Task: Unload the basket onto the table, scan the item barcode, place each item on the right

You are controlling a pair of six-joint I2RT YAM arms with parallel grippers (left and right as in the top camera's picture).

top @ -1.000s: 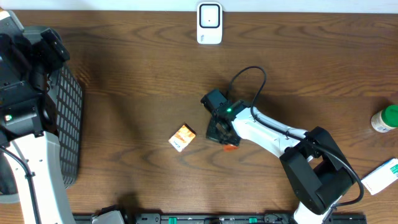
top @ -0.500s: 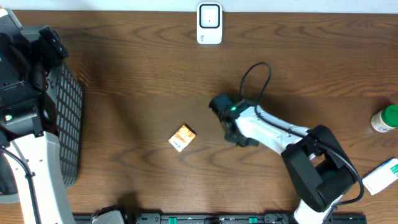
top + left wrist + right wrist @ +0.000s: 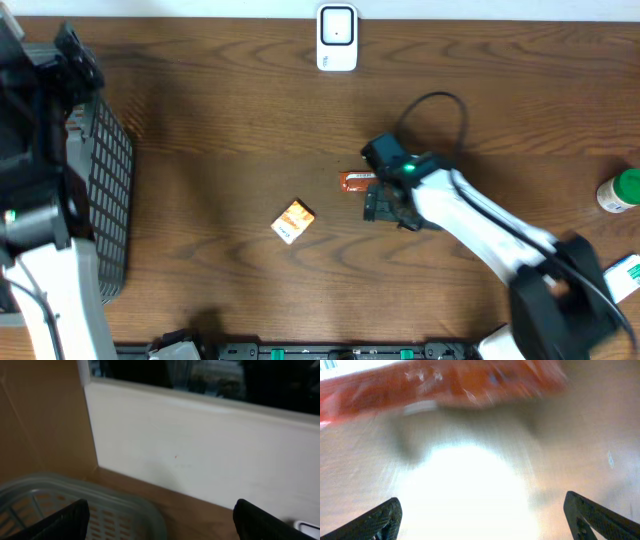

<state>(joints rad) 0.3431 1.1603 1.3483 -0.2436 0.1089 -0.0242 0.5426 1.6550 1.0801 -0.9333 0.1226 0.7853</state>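
Standing wide open and empty, the right claw (image 3: pixel 481 505) is hovering; the orange packet (image 3: pixel 355 181), blurred, is apparently lying on the surface (image 3: pixel 200 150) just ahead. The left claw (image 3: pixel 161 510) is gaping likewise.

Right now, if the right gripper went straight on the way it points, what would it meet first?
Likely the table, which fills the wrist view ahead of the open right gripper. The packet lies just beyond, at the top edge; blur hides depth, so it might touch that first.
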